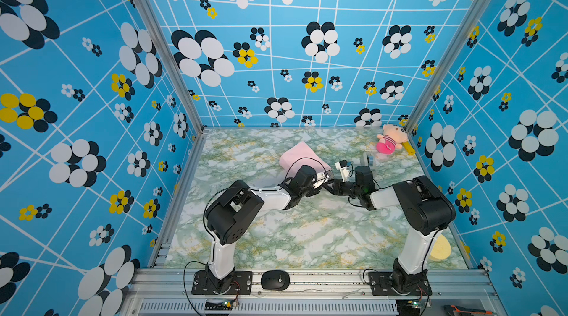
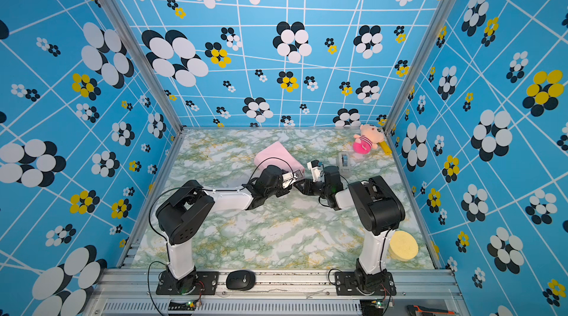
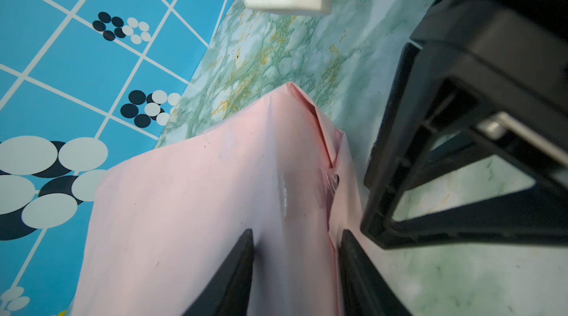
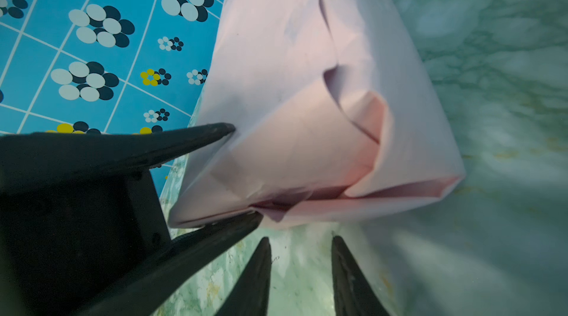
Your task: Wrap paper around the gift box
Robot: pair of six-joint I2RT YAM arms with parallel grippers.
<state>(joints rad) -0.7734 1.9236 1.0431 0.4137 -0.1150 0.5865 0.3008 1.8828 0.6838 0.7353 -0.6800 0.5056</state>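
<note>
Left fingers [image 4: 184, 141] gripping paper [image 4: 276, 53], dispenser [image 1: 369, 161] nearby

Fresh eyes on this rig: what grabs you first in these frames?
The loud blue flower-print walls enclose everything. On the marbled table, mid-back, sits a parcel of pale pink paper; the left gripper grips its near end and the open right gripper hangs just short of it. A plush toy sits in the far right corner.
</note>
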